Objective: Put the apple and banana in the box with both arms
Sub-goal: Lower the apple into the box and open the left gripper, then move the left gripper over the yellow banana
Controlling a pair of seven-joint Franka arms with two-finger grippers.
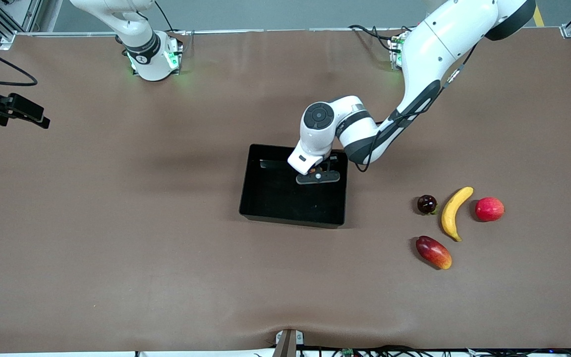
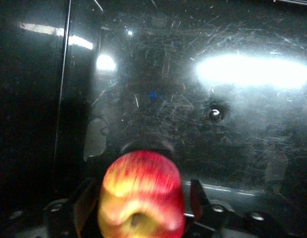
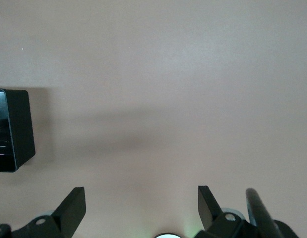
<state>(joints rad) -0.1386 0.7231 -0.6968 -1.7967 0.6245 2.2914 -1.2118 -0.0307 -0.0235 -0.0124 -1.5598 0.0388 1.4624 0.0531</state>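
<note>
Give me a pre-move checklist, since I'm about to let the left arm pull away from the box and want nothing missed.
1. Apple over the box, not the table: ok, the left wrist view shows the black floor beneath it.
2. Left gripper clear of the apple: cannot tell; its fingers stand at both sides, contact unclear.
3. Apple resting on the box floor: cannot tell.
4. Banana waiting on the table toward the left arm's end: ok, not yet boxed.
5. Right gripper empty and open over bare table, arm waiting: ok.
</note>
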